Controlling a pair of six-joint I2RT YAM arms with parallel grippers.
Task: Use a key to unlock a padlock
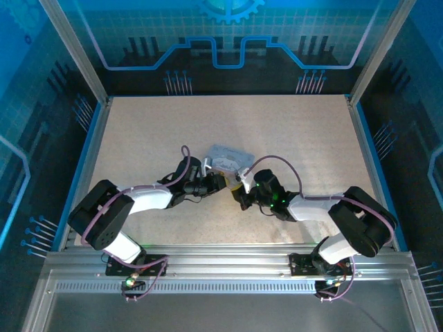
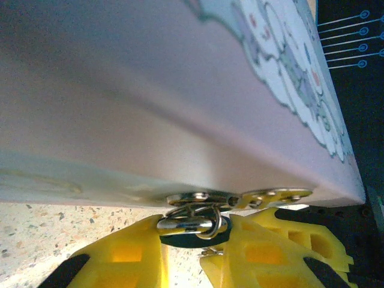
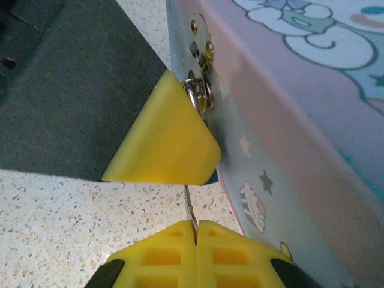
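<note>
The padlock (image 2: pixel 183 225), dark-bodied with a silvery shackle, hangs from the hasp (image 2: pixel 240 197) on the tin box's side. My left gripper (image 2: pixel 195 235) is shut on it, one yellow finger on each side. My right gripper (image 3: pixel 195 227) is shut on the slim pale key (image 3: pixel 189 201). The key's blade points up and disappears behind the left gripper's yellow finger (image 3: pixel 162 138), which hides the padlock's underside. From above, the left gripper (image 1: pixel 220 182) and the right gripper (image 1: pixel 240 187) meet tip to tip at the near edge of the box.
The pale lavender-blue tin box (image 1: pixel 223 158) with a cartoon lid lies mid-table, just beyond both grippers. Its side wall (image 3: pixel 282 120) stands close on the right of the key. Speckled tabletop (image 1: pixel 152 131) spreads all round; metal posts and blue panels fence the table.
</note>
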